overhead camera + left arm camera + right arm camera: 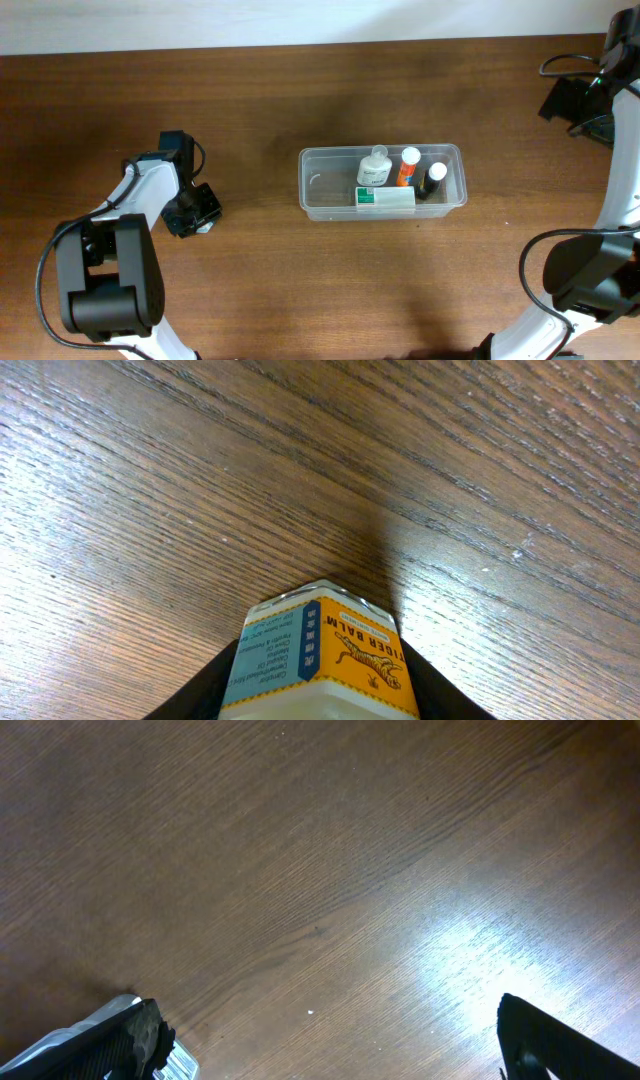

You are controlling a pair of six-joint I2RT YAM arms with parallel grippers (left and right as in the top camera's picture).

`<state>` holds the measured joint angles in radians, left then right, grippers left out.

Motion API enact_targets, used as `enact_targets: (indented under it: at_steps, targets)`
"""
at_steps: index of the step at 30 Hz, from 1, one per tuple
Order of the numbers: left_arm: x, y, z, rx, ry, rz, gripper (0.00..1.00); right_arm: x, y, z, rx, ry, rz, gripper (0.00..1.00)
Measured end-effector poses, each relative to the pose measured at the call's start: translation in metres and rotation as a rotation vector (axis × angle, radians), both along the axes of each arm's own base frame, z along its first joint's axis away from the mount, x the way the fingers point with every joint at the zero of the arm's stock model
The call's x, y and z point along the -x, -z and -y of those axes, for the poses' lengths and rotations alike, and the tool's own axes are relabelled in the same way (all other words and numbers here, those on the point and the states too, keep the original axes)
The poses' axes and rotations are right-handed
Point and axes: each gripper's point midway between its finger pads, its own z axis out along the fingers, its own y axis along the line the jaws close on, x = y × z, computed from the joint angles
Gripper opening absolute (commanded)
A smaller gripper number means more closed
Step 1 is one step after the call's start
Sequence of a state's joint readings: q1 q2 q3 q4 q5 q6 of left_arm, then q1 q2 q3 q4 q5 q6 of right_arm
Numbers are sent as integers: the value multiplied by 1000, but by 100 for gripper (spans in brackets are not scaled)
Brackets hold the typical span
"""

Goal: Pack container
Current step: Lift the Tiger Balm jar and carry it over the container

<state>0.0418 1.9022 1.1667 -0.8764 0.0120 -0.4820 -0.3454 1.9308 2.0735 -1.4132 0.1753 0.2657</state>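
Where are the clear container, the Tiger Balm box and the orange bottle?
clear container (322,188): overhead view, bare floor at its left end.
Tiger Balm box (320,658): left wrist view, its labelled face.
orange bottle (405,173): overhead view, its orange body.

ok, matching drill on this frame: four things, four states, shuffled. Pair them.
1. orange-and-white Tiger Balm box
2. green-and-white cardboard box
3. right pincer
4. clear plastic rectangular container

A. open, above the wooden tabletop
B. holds three bottles
C. lying inside the container
D. gripped by the left pincer

Pairs: 1-D, 2-C, 3-A, 4-B.
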Motion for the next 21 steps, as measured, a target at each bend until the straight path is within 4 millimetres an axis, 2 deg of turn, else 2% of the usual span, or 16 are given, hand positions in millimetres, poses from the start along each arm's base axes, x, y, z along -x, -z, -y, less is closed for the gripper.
enact_targets:
  at_steps: [15, 21]
  targets:
    - [-2, -2, 0, 1, 21, 3, 43, 0, 0, 0, 0, 0, 0, 98]
    - [-23, -25, -1, -1, 58, 45, 43, 0, 0, 0, 0, 0, 0, 99]
